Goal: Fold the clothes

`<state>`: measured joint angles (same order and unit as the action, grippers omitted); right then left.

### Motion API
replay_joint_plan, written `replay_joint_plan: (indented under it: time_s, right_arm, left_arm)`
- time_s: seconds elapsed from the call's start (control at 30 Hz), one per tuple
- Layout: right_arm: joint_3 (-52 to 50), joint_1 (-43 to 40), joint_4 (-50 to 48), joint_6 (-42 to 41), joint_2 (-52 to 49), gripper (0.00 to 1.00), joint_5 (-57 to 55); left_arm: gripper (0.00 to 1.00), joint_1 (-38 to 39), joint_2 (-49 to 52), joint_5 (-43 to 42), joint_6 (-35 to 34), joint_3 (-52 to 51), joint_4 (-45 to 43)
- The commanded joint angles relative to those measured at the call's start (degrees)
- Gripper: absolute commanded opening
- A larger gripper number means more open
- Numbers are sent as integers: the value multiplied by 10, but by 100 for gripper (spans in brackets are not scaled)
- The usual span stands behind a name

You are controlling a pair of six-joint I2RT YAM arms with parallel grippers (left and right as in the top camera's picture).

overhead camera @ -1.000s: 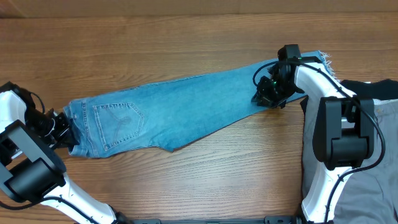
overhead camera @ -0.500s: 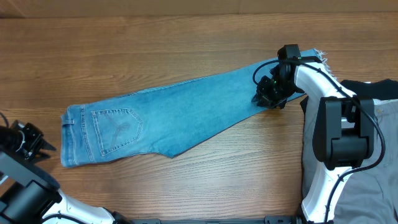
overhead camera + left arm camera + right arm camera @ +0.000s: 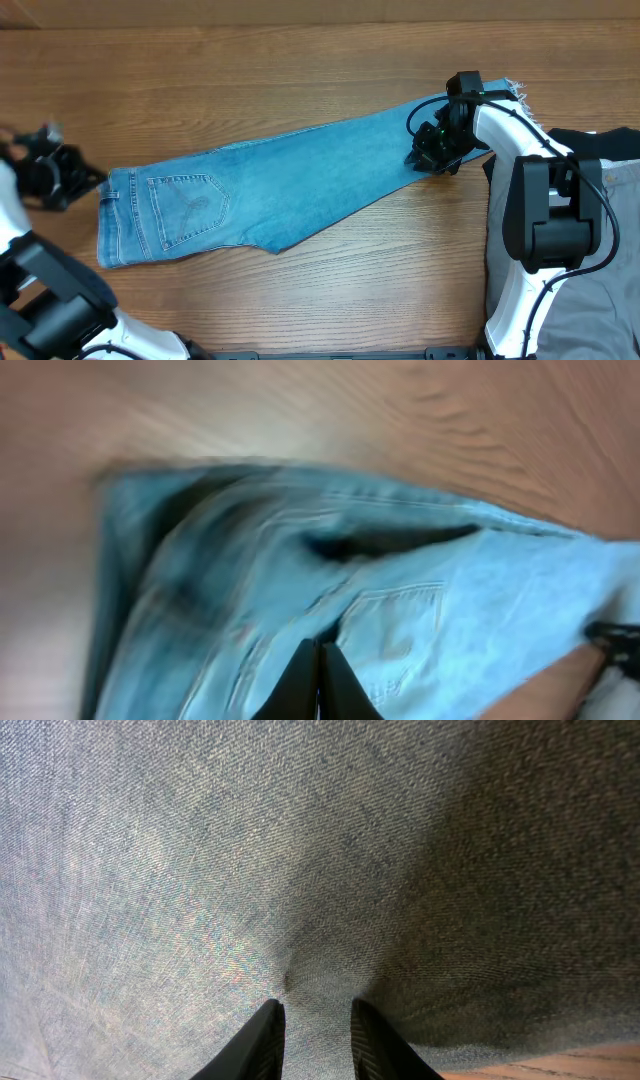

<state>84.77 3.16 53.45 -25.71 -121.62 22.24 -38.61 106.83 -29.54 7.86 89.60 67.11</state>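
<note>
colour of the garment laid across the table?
They're light blue denim jeans; the overhead view shows it best.

This is looking like a robotics lab bench, not a home. A bare wood-grain table (image 3: 300, 60) is filling the overhead view. Two white-and-black robot arms are standing at its near edge, the left arm (image 3: 50, 300) and the right arm (image 3: 535, 210), with a black cable (image 3: 605, 215) looping along the right one. Clothes are lying out as work pieces: jeans (image 3: 300, 170) are spreading flat across the middle, while a grey fabric bin with black trim is standing at the right edge.
</note>
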Motion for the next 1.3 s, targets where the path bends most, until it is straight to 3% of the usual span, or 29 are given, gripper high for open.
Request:
replay_joint_plan:
  time_s: [0.0,0.1,0.2,0.3,0.4,0.5,0.53,0.6,0.63,0.7,0.8,0.93,1.03,1.07,1.2,1.27]
  right_arm:
    - [7,-2,3,-6,-8,26,-31]
    - [7,-2,4,-14,-8,26,-31]
    - [7,-2,5,-16,-8,26,-31]
    - [7,-2,9,-16,-8,26,-31]
    - [7,-2,10,-16,-8,26,-31]
    - [7,-2,11,-16,-8,26,-31]
    - [7,-2,11,-16,-8,26,-31]
    - [7,-2,13,-16,-8,26,-31]
    - [7,-2,13,-16,-8,26,-31]
    - [7,-2,14,-16,-8,26,-31]
    - [7,-2,13,-16,-8,26,-31]
    - [7,-2,13,-16,-8,26,-31]
    - [7,-2,16,-16,-8,26,-31]
    - [7,-2,19,-16,-8,26,-31]
    - [7,-2,23,-16,-8,26,-31]
    - [7,-2,23,-16,-8,26,-31]
  left_arm:
    - [4,71,22,44,23,-21,-41]
    - [4,101,51,118,-6,-34,-52]
    - [5,110,90,267,-114,-34,-39]
    - [6,97,102,360,-197,-34,-24]
    - [9,68,100,373,-226,-30,-25]
    - [9,37,96,273,-201,-4,-8]
    - [13,27,88,218,-172,12,2]
    - [17,20,70,185,-145,30,11]
    - [24,16,58,185,-137,38,14]
    - [53,5,35,185,-130,46,7]
    - [66,-6,36,171,-116,44,-16]
    - [64,-6,74,124,-75,43,-22]
    - [57,-6,116,119,-68,43,-27]
    - [50,-7,138,106,-65,43,-32]
    - [46,-7,174,88,-48,43,-33]
    - [39,-7,181,57,-35,43,-28]
